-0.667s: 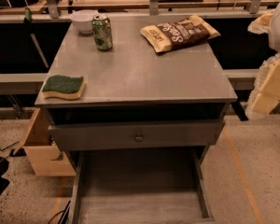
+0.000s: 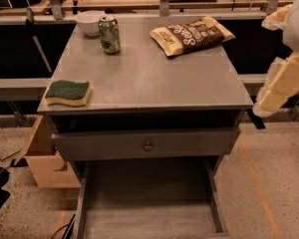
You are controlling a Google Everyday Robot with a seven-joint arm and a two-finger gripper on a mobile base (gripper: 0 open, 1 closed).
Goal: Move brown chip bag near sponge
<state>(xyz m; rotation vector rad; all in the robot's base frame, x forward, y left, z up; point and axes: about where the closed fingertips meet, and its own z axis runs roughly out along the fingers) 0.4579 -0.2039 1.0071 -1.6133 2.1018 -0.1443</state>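
The brown chip bag [image 2: 192,35] lies flat at the table's far right, dark brown in the middle with pale yellow ends. The sponge [image 2: 68,92], green on top with a yellow base, sits at the near left corner of the grey table [image 2: 149,78]. My arm hangs at the right edge of the view, beside the table and off its top. My gripper [image 2: 257,114] is at the arm's lower end, next to the table's right edge. It is well clear of the bag and holds nothing that shows.
A green soda can [image 2: 109,34] stands at the far left, with a white bowl [image 2: 88,22] behind it. A drawer with a knob [image 2: 148,146] is under the tabletop, and a lower drawer [image 2: 149,208] is pulled open. A wooden box [image 2: 42,156] sits on the floor at left.
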